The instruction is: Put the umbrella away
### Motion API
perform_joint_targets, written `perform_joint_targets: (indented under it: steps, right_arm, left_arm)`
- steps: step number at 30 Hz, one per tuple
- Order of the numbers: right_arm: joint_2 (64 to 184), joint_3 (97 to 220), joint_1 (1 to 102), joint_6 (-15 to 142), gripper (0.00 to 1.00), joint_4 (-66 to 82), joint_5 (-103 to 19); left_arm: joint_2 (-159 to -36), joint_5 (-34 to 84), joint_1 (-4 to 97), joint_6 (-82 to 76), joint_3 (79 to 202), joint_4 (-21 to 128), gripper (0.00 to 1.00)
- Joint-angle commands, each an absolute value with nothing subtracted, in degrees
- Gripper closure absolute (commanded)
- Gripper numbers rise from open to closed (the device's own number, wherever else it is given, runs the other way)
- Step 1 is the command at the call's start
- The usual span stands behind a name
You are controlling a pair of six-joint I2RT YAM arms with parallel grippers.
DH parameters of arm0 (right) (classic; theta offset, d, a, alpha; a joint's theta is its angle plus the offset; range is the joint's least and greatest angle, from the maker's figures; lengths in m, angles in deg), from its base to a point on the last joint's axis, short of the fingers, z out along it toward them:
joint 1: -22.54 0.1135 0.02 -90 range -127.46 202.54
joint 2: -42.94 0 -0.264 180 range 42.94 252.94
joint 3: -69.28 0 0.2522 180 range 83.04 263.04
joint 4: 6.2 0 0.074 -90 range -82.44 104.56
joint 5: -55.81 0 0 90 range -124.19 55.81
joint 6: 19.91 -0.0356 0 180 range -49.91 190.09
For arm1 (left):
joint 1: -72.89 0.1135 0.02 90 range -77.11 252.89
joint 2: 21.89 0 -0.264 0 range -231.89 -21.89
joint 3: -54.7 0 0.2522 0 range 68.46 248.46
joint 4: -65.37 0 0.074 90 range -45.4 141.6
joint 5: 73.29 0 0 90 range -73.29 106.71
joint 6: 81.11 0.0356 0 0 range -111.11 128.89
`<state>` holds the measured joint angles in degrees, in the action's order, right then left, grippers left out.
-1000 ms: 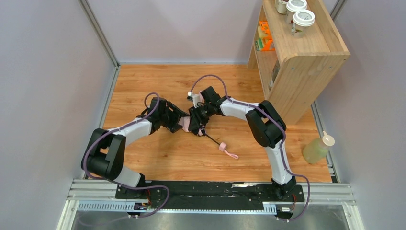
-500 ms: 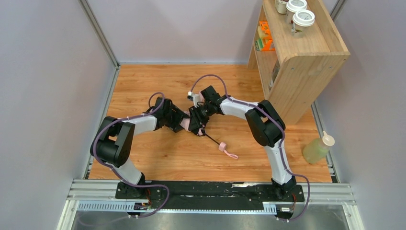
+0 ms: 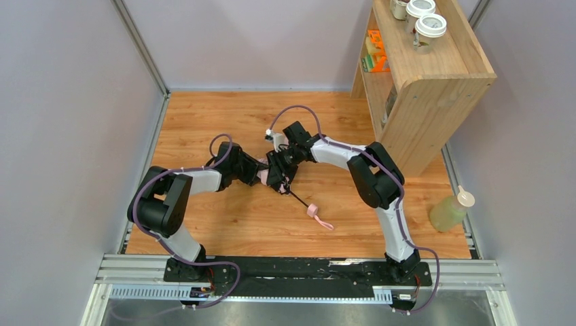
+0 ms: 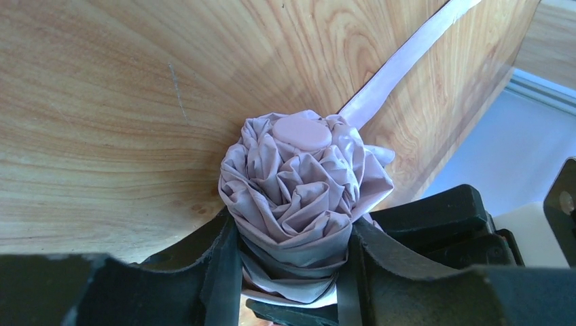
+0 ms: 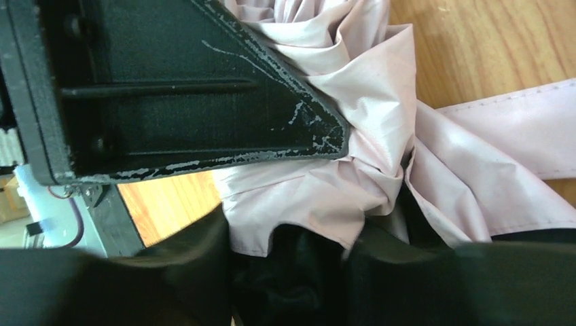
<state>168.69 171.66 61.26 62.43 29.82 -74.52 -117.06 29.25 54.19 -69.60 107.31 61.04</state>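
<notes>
Umbrella (image 4: 299,183) over wooden table (image 3: 238,115); grey walls (image 3: 68,136); wooden shelf (image 3: 435,88) far right.

I have my white-and-black left arm (image 3: 193,182) and right arm (image 3: 367,173) folded inward, wrists almost meeting. My black two-finger left gripper (image 3: 260,176) pinches the pale pink bunched-fabric umbrella (image 4: 299,176). The black right gripper (image 3: 277,179) clamps the same fabric from the opposite side.

From where I stand: one pink umbrella (image 4: 299,190). Two robot arms, a left arm (image 3: 197,180) and a right arm (image 3: 339,153), on one wooden surface (image 3: 204,115). One wooden shelf unit (image 3: 435,88), with three lidded cups (image 3: 430,27) on top. One yellowish bottle (image 3: 448,212).
</notes>
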Motion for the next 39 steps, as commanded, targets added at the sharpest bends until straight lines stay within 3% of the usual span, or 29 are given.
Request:
perform_joint_targets:
  steps: [1, 3, 5, 11, 19, 28, 32, 35, 39]
  right_arm:
    - [166.09, 169.96, 63.5, 62.36, 0.48, 40.78, -67.52]
    - [163.27, 170.75, 63.59, 62.7, 0.33, 40.35, -64.18]
    - [159.85, 171.11, 63.68, 63.49, 0.23, 39.38, -59.61]
    - [150.35, 162.69, 67.88, 71.91, 0.09, 26.74, -43.45]
    - [148.93, 153.0, 79.84, 83.88, 0.05, 9.51, -16.03]
    - [157.62, 156.96, 81.43, 86.7, 0.06, 5.19, -10.81]
    - [160.53, 158.63, 81.43, 86.61, 0.12, 3.96, -10.89]
    - [163.16, 160.9, 81.17, 86.26, 0.28, 5.27, -12.04]
    - [165.63, 161.45, 79.77, 82.67, 0.77, 10.46, -13.7]
  left_arm:
    - [-122.52, 20.14, 54.08, -61.16, 103.0, 49.15, 0.99]
    - [-122.52, 20.66, 54.08, -61.15, 102.91, 48.62, 1.0]
    - [-122.35, 21.19, 54.08, -60.8, 103.09, 47.92, 1.0]
    - [-121.82, 22.07, 54.08, -61.5, 105.46, 41.25, 1.0]
    - [-122.61, 23.92, 54.08, -62.3, 109.5, 34.56, 1.0]
    - [-122.7, 23.65, 54.08, -62.03, 111.0, 30.95, 1.0]
    - [-123.22, 24.01, 54.0, -62.12, 111.43, 30.43, 1.0]
    - [-123.22, 24.01, 53.91, -62.39, 111.26, 30.51, 1.0]
    - [-122.61, 24.27, 53.91, -61.42, 111.52, 31.12, 1.0]
